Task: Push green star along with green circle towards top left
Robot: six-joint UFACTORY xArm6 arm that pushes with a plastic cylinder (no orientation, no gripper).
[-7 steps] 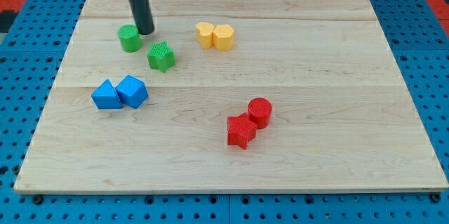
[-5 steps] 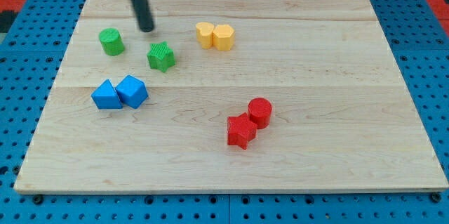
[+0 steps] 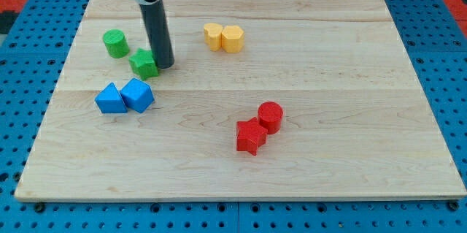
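Two green blocks matter: green star is touched on its right side by my tip, w/ green circle just beyond, up-left, apart. No jaws on end effector, a bare rod. Push is needed leftward-up across the table.

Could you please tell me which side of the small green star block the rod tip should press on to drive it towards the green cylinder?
Press its lower-right face. My tip already sits against the green star block on its right, and the green cylinder lies up-left.
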